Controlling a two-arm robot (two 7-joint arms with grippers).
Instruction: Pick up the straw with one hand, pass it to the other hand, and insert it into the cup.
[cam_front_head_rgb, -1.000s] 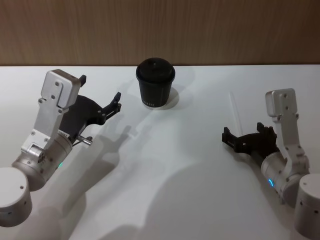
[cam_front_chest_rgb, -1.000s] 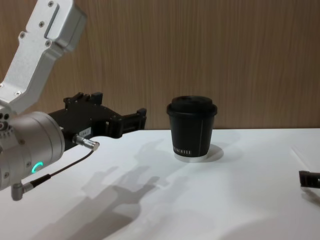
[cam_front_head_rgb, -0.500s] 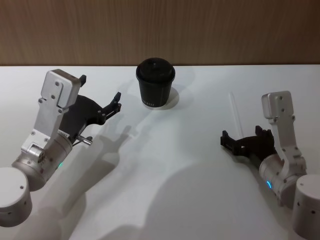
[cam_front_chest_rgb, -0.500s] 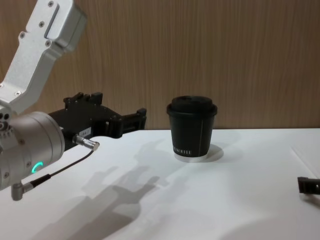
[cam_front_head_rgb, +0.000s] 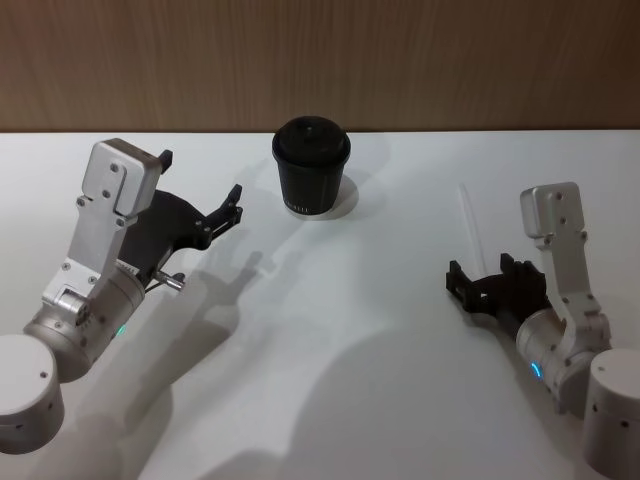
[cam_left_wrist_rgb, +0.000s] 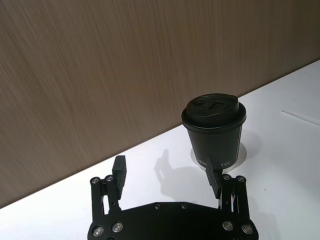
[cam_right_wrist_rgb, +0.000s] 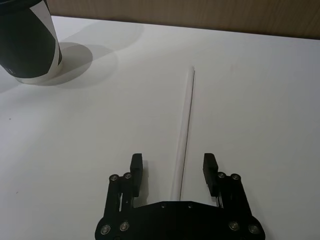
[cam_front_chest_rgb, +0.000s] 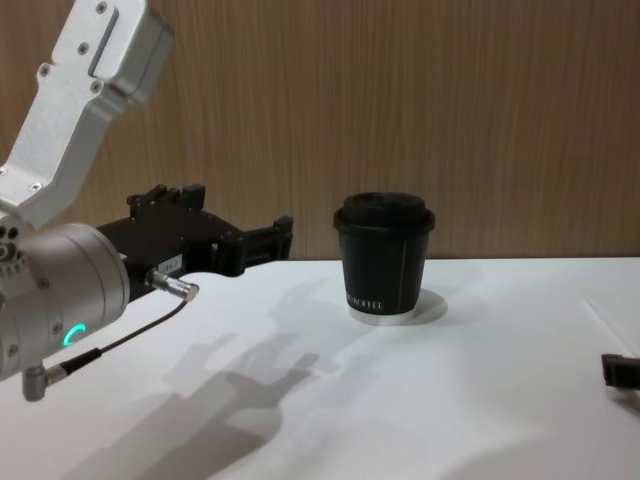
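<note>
Now right gripper (cam_right_wrist_rgb: 173, 165) spreads wide, empty, fingers (cam_right_wrist_rgb: 136, 172) straddling the straw (cam_right_wrist_rgb: 187, 110) end.

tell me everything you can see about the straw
The straw is a thin, straight white tube, plastic or paper by its look, with no bend in it. It lies flat on the white table, to the robot's right of the cup and well apart from it, running roughly away from the robot. Its near end lies between the open fingers of the right gripper, which stand on either side of it and do not grip it. Nothing else touches it.
</note>
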